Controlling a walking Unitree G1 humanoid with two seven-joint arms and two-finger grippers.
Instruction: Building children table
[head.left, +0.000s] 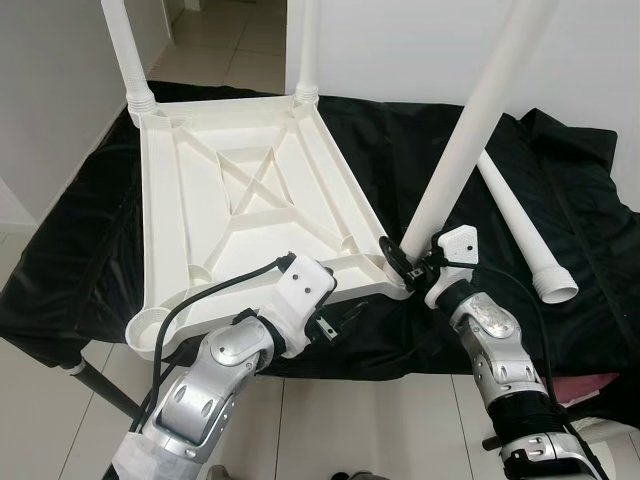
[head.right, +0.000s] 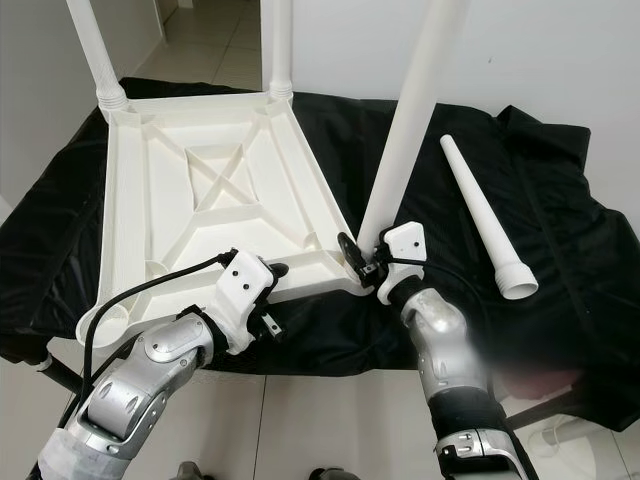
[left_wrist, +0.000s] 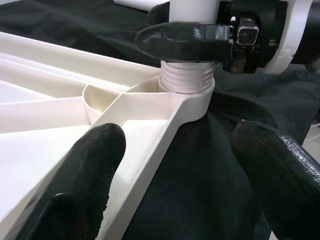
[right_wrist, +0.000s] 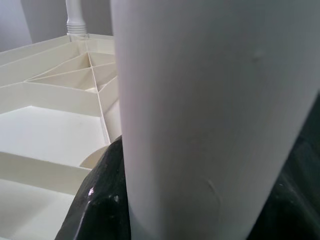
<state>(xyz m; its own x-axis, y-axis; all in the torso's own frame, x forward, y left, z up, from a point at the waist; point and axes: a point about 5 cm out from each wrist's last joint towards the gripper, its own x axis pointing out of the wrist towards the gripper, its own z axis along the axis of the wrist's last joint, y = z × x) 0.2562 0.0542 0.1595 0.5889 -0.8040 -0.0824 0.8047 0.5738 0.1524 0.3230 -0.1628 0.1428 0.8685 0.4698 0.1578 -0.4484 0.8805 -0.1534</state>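
A white plastic table top (head.left: 165, 200) lies upside down on a black cloth. Two white legs (head.left: 127, 50) (head.left: 308, 50) stand in its far corners. My right gripper (head.left: 410, 262) is shut on the base of a third leg (head.left: 470, 130), which leans to the right with its threaded end in the near right corner socket (left_wrist: 186, 80). A fourth leg (head.left: 520, 225) lies loose on the cloth to the right. My left gripper (head.left: 335, 300) is open at the top's near edge, one finger (left_wrist: 85, 170) over the ribbed underside, the other (left_wrist: 275, 165) over the cloth.
The black cloth (head.left: 80, 230) drapes over a low support on a white tiled floor (head.left: 350, 420). The near left corner socket (head.left: 150, 325) holds no leg. White walls rise behind and to the left. Something pink (head.left: 590, 385) shows at the cloth's lower right.
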